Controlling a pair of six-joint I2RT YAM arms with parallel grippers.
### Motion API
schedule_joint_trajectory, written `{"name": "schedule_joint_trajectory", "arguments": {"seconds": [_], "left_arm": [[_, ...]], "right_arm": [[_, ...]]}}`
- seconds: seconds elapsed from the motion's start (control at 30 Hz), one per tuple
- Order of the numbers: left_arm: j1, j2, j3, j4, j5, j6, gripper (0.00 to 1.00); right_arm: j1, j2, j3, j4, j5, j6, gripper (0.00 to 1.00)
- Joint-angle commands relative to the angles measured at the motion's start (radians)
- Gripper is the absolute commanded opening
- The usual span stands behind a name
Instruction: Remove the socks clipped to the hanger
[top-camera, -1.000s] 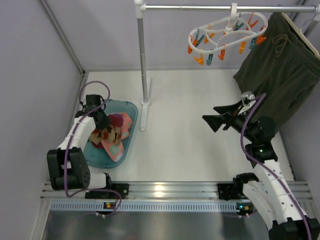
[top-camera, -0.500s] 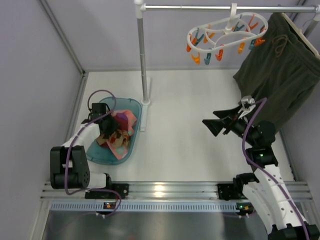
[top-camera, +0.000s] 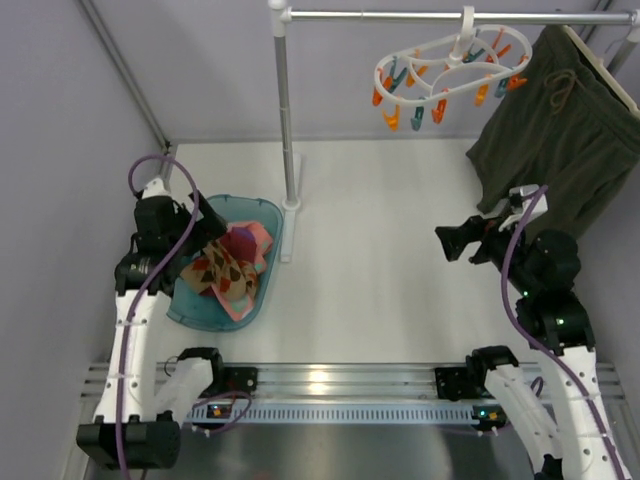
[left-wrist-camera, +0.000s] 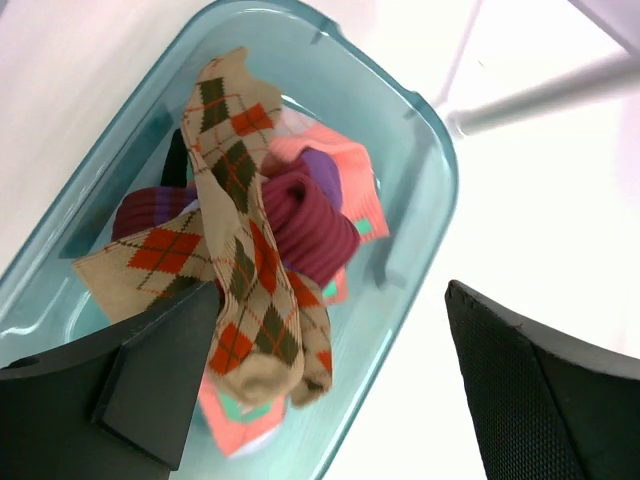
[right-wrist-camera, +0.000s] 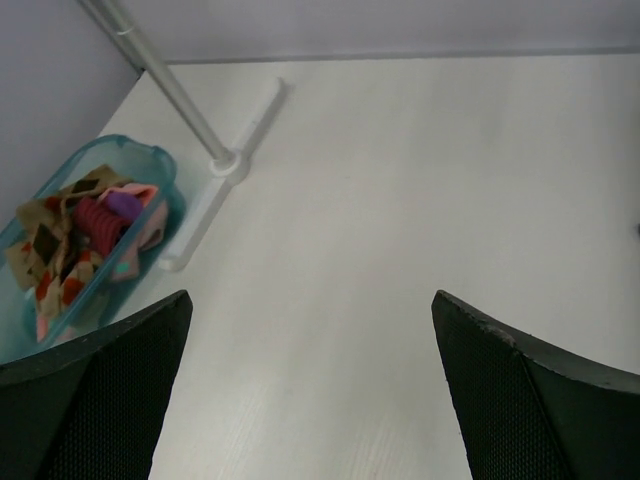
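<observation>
Hovers with left gripper (left-wrist-camera: 330, 375) above socks (left-wrist-camera: 240, 250) piled in teal tub (top-camera: 262, 215) near left edge of bench (top-camera: 380, 300), jaws wide apart; holds right gripper (right-wrist-camera: 310, 390) jaws apart too.

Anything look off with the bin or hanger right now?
Nothing stands out: the socks lie heaped inside the bin, and the hanger hangs from the rail with no socks clipped.

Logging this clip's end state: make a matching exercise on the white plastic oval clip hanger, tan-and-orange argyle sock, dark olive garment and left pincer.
1 white plastic oval clip hanger
2 tan-and-orange argyle sock
3 dark olive garment
4 left pincer

A lying in the teal plastic tub
B open above the tub
C on the metal rail, nothing clipped
D hanging at far right

Pairs: 1-C, 2-A, 3-D, 4-B
</observation>
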Motion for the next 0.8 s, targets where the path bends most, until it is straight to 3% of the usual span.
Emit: {"name": "schedule_joint_trajectory", "arguments": {"seconds": [0.0,0.1,0.33,0.57,0.77], "left_arm": [[0.001,-0.107,0.087,-0.164,0.136,0.172,0.99],[-0.002,-0.250,0.121,-0.225,0.126,0.249,0.99],[-0.138,-0.546,0.069,-0.275,0.140,0.312,0.99],[-0.213,-0.620,0.144,-0.352,0.022,0.314,0.99],[-0.226,-0.625,0.137,-0.347,0.014,0.311,0.99]], "right_arm": [[0.001,-0.066,0.101,-0.192,0.181,-0.062,0.99],[0.001,-0.113,0.164,-0.284,0.211,-0.094,1.00],[0.019,-0.205,0.287,-0.487,0.373,-0.179,1.00],[0.033,-0.313,0.275,-0.527,0.362,-0.182,0.99],[0.033,-0.319,0.270,-0.527,0.364,-0.182,0.99]]}}
